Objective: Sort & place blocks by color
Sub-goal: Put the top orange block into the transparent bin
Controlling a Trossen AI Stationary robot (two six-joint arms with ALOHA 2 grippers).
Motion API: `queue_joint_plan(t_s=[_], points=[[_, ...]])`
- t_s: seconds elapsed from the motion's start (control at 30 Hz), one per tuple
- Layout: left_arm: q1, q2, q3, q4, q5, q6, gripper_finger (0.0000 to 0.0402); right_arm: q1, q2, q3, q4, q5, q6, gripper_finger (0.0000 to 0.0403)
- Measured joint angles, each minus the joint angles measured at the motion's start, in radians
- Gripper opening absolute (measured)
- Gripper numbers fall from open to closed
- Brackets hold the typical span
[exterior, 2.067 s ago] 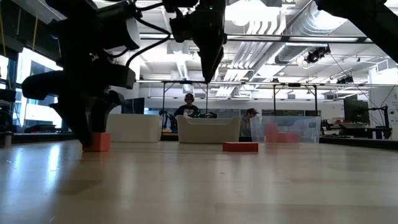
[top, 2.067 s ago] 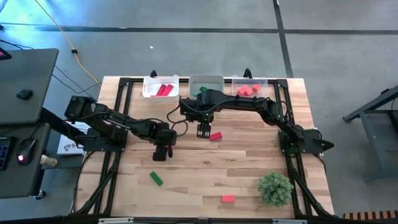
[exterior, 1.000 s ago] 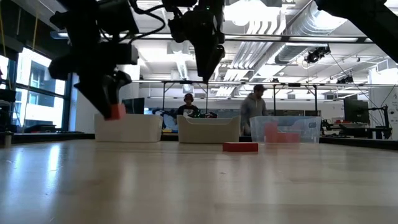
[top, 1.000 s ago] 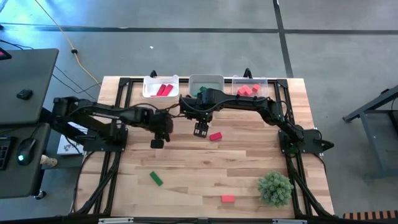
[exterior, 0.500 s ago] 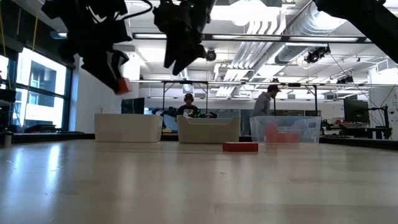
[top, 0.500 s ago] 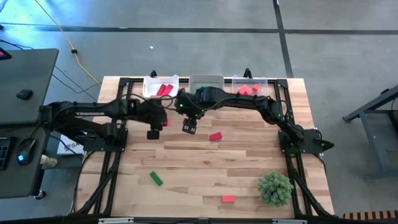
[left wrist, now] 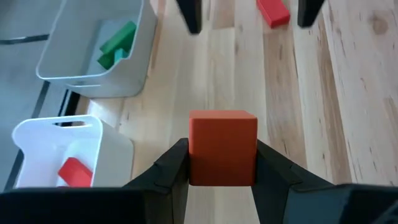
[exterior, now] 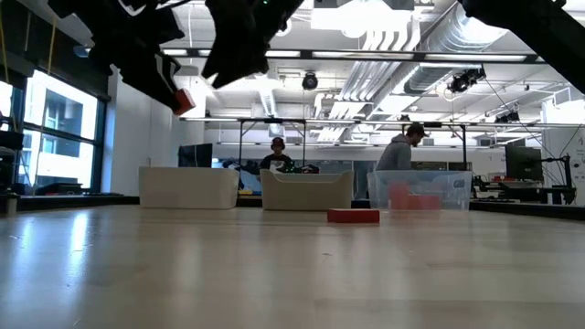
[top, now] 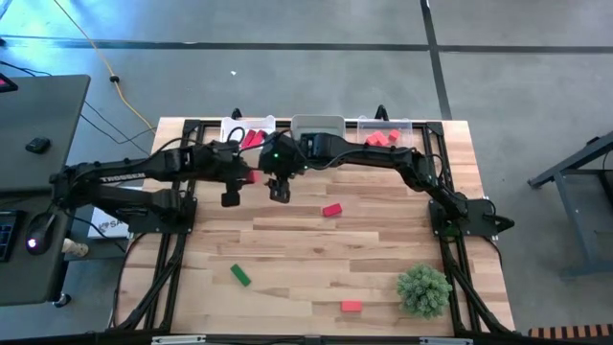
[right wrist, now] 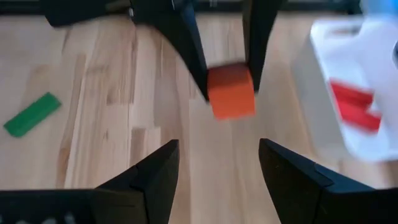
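My left gripper (top: 251, 178) is shut on an orange-red cube (left wrist: 222, 155), high above the table in front of the far-left bin; the low view shows the cube (exterior: 186, 100) well above the board. My right gripper (top: 279, 191) hangs open just to its right with nothing between its fingers (right wrist: 155, 180), facing the cube (right wrist: 231, 92). A red block (top: 332, 210) lies flat mid-table. A green block (top: 239, 275) and another red block (top: 351, 307) lie nearer the front edge. My left gripper pinches the cube by two opposite side faces (left wrist: 196, 155) between its two fingers. The fingers slant down toward the table's right. The cube is lifted clear of the table and sits square between the fingers, its top face showing.
Three bins stand along the far edge: the left (top: 251, 134) with red blocks, the middle (top: 318, 124) with green blocks (left wrist: 117, 45), the right (top: 386, 137) with orange-red blocks. A bushy green plant (top: 423, 289) stands at the front right. People move in the room behind.
My left gripper has risen and gone toward the far edge and the left bin, carrying the orange-red cube higher above the table. My right gripper has swung toward the table's left and tipped its fingers upward, staying open.
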Motion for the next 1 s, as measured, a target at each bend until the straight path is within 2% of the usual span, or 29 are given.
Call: queue_joint_plan(t_s=[0.27, 1.0], points=[[0.000, -0.058, 0.000, 0.014, 0.000, -0.002, 0.0111, 0.000, 0.000, 0.000, 0.132, 0.042, -0.102, 0.0209], [-0.001, -0.083, 0.001, 0.163, 0.018, 0.008, 0.0110, -0.001, 0.000, 0.000, 0.139, 0.068, -0.111, 0.0209]])
